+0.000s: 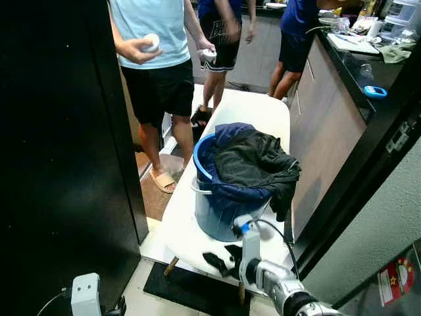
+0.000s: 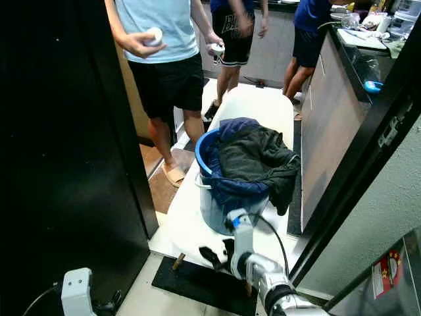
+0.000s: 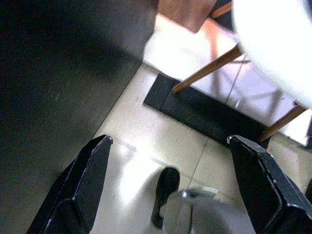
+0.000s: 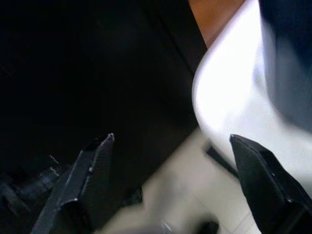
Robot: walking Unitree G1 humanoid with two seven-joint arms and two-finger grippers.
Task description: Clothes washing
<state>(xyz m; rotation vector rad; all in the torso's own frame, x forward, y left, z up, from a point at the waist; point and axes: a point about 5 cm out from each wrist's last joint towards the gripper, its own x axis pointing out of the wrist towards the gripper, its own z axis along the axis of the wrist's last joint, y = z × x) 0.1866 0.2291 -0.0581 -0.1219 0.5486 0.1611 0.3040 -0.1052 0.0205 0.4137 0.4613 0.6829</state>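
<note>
Right gripper (image 4: 165,185), two long black fingers, spread wide & holding nothing, hovering low by the near edge of the white moulded plastic chair w/ wooden legs (image 1: 263,112). Left gripper (image 3: 170,190) likewise splayed & empty, hanging well above the floor, pointing at pale floor tiles (image 3: 161,136) & a black rubber mat (image 3: 204,109) under the chair's legs.

Sitting on the chair seat, just beyond the right arm: round blue plastic laundry bucket (image 1: 217,214), heaped w/ dark clothes – a charcoal garment over navy ones (image 1: 253,161) – spilling over the rim on the robot's right side.

Progress, judging from this: barely starting. Clothes lying all in the bucket, nothing gripped, no washing machine in sight. Left to do, prob.: grabbing bucket or clothes, carrying to a washer, loading.

Round about: tall black panel (image 1: 59,145), prob. a door or cabinet side, crowding the robot's left. Dark frame & grey wall on the right. Narrowing the passage further back: a kitchen counter w/ black top (image 1: 368,72), a small blue object (image 1: 375,91) lying on it. Standing beyond the chair: three people – nearest in light-blue shirt & black shorts (image 1: 154,66), holding small white things in both hands; two more behind in dark blue. Blocking the way forward: chair itself, then the people.
</note>
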